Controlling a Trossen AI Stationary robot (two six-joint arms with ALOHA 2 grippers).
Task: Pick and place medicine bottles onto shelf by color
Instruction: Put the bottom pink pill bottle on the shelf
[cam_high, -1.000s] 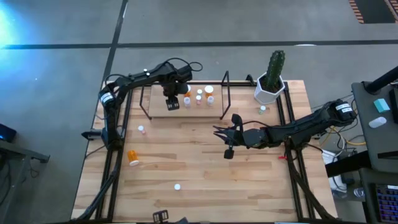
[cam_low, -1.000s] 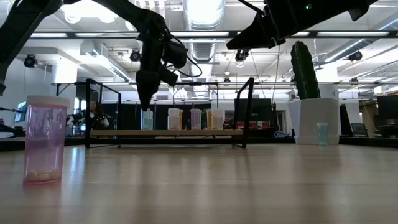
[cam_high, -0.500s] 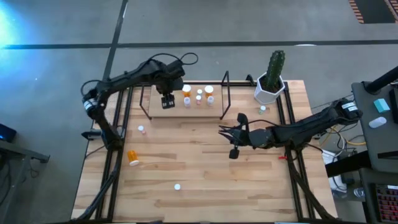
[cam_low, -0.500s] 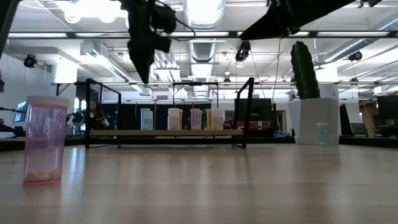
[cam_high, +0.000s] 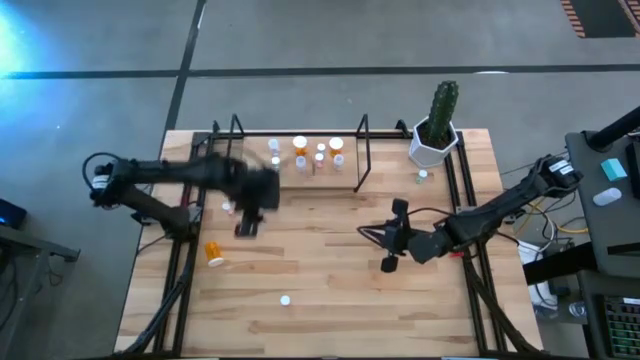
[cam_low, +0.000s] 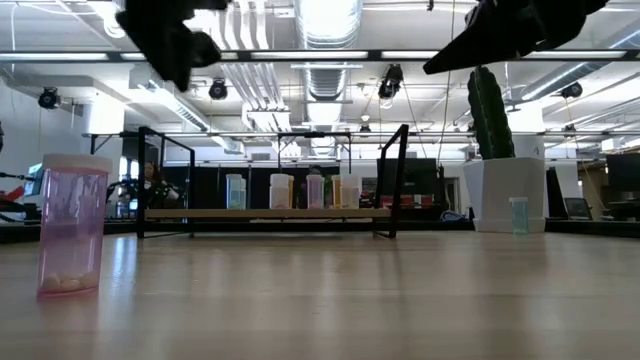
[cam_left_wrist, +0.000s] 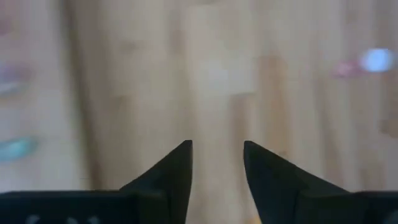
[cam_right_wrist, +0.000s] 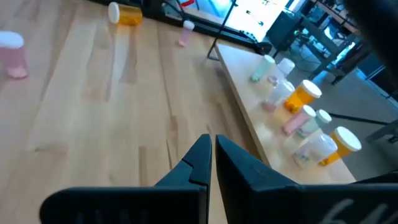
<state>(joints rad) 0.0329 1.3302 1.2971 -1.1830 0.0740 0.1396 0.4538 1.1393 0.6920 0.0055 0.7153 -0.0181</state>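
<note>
The shelf (cam_high: 322, 178) stands at the table's far middle and carries several medicine bottles, orange (cam_high: 300, 146) and pale ones. Loose bottles are on the table: a pink one (cam_high: 228, 208) at the left, an orange one (cam_high: 214, 252) on its side, one (cam_high: 285, 299) near the front, and a greenish one (cam_high: 422, 176) by the cactus pot. My left gripper (cam_high: 246, 228), blurred, hangs open above bare table in front of the shelf's left end with nothing between its fingers (cam_left_wrist: 217, 149). My right gripper (cam_high: 372, 234) is shut and empty over the table's middle right, pointing toward the left edge (cam_right_wrist: 212, 142).
A white pot with a green cactus (cam_high: 436, 135) stands at the far right corner. Black frame rails run along the table's left and right sides (cam_high: 185, 250). In the low view a pink bottle (cam_low: 72, 225) stands close to the camera. Bare wood lies between the two grippers.
My left gripper has risen from the shelf's left end, where a greenish bottle stays standing, and swung fast toward the table's near left side. My right gripper has drifted a little toward the near right, staying shut.
</note>
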